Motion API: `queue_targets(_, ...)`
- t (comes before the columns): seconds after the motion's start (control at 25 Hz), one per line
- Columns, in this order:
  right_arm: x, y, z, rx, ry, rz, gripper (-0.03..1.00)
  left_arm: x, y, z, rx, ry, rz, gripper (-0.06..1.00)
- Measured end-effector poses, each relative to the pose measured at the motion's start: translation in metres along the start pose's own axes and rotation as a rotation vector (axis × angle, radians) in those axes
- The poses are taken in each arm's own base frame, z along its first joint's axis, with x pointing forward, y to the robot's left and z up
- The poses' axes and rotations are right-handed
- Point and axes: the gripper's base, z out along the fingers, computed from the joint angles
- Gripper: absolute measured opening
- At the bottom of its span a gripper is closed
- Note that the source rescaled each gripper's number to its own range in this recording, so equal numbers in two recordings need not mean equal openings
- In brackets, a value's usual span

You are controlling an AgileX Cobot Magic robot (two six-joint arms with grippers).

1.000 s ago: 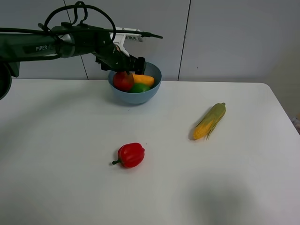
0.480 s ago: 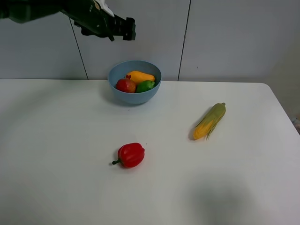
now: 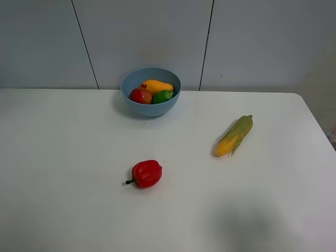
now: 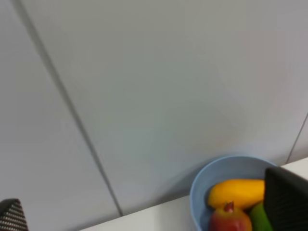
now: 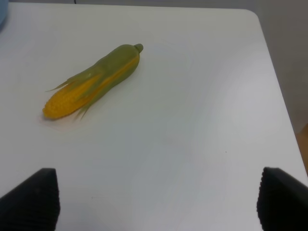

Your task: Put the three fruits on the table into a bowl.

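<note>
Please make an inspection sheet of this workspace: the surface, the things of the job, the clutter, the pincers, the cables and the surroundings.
Surface: white table, no spill or stain seen.
Job's things: mango, pomegranate and lime all lie in the blue bowl at the back of the table.
Clutter: red bell pepper near the middle; corn cob to the right; both lie on the table, apart from the bowl.
Pincers: left pincer open, empty; right pincer open, empty, out of the head camera's view.
Cables: nothing seen.
Surroundings: grey panelled wall behind the table.
</note>
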Motion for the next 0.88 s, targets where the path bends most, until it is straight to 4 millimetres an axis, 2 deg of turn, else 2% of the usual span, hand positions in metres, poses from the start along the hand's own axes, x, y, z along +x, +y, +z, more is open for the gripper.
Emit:
queue_targets(0.04, 0.000, 0.000, 0.000, 0.000, 0.000, 0.000, 0.42, 0.002, 0.003, -0.022, -0.006, -0.020, -0.003, 0.98)
queue_targets(0.12, 0.000, 0.000, 0.000, 0.000, 0.000, 0.000, 0.42, 0.023, 0.007, -0.055, -0.013, -0.016, -0.024, 0.98)
queue_targets(0.28, 0.000, 0.000, 0.000, 0.000, 0.000, 0.000, 0.42, 0.085, 0.012, -0.106, -0.017, 0.010, -0.080, 0.98)
queue_targets(0.4, 0.000, 0.000, 0.000, 0.000, 0.000, 0.000, 0.42, 0.133, 0.014, -0.137, -0.018, 0.007, -0.114, 0.98)
queue_targets(0.52, 0.000, 0.000, 0.000, 0.000, 0.000, 0.000, 0.42, 0.179, 0.015, -0.155, -0.018, 0.008, -0.123, 0.98)
queue_targets(0.68, 0.000, 0.000, 0.000, 0.000, 0.000, 0.000, 0.42, 0.230, 0.015, -0.162, -0.022, 0.041, -0.124, 0.98)
queue_targets(0.88, 0.000, 0.000, 0.000, 0.000, 0.000, 0.000, 0.42, 0.268, 0.016, -0.170, -0.035, 0.103, -0.124, 0.98)
